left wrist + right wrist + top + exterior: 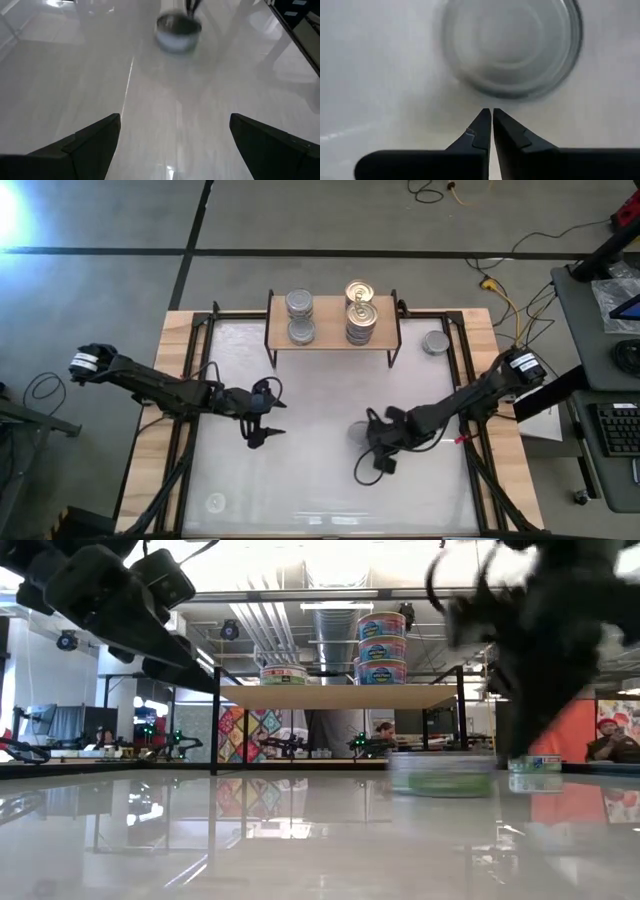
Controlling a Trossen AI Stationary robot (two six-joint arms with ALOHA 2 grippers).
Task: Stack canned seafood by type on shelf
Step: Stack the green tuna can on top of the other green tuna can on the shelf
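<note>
Left gripper (268, 423) hovering over the white surface (300, 480), jaws wide and empty, shelf (333, 335) behind carrying stacked tins (300, 317), right gripper (491, 116) jaws pressed together, just beside a silver-topped tin (512, 42) on the surface

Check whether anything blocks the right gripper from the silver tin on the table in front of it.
Nothing visible does. The right gripper, jaws shut, points at the round silver-topped tin with only bare white table between them.
</note>
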